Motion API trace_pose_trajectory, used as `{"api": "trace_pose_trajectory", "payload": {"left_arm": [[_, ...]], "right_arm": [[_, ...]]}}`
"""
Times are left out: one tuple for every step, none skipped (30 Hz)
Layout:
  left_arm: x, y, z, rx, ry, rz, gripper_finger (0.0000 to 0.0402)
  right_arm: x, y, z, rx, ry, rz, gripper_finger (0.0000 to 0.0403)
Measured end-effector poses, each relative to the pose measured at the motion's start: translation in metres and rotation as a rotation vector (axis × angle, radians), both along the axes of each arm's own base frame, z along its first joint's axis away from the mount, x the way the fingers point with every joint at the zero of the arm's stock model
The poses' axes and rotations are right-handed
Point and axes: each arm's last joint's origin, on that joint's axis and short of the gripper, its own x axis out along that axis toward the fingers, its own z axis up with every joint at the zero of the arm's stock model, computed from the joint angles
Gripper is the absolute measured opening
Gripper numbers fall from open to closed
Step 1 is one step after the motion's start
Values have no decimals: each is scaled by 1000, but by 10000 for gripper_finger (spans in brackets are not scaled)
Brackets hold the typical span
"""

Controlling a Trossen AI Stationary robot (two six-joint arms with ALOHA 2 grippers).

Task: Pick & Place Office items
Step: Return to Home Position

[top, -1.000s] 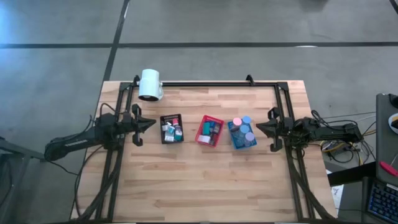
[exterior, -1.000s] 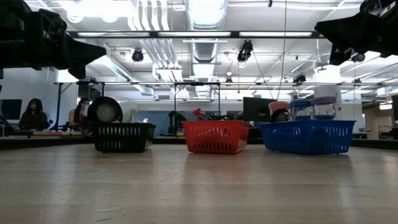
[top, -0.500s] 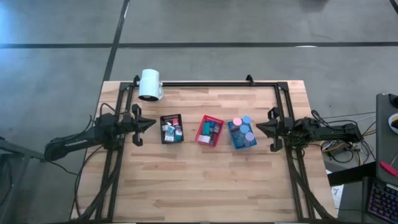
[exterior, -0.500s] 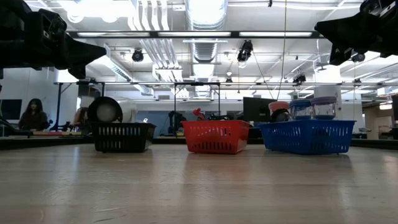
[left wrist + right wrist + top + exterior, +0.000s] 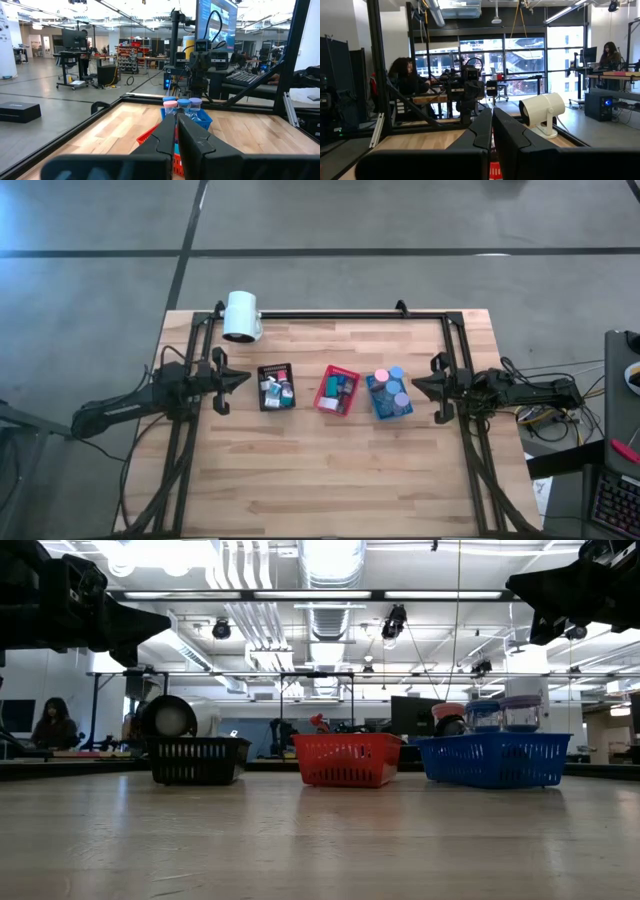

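Three trays stand in a row across the table's middle: black (image 5: 275, 386), red (image 5: 338, 389) and blue (image 5: 389, 394). The office items lie inside them: small white and teal bits in the black tray, teal pieces in the red one, pink and blue round caps (image 5: 390, 378) in the blue one. My left gripper (image 5: 245, 379) hovers shut just left of the black tray, raised above the table. My right gripper (image 5: 416, 387) hovers shut just right of the blue tray. Both point level at the row, with nothing between their fingers (image 5: 176, 131) (image 5: 492, 120).
A big white cylinder (image 5: 241, 316) stands at the far left corner. A black frame rail (image 5: 330, 314) runs along the far edge and down both sides. The bare wooden near half of the table (image 5: 320, 470) holds no objects. People sit at desks in the room behind.
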Motion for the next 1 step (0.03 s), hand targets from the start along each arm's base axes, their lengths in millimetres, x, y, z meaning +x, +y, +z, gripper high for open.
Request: {"api": "trace_pose_trajectory", "payload": {"left_arm": [[0, 0, 0, 0, 0, 1, 26]], "right_arm": [[0, 0, 0, 0, 0, 0, 13]]}}
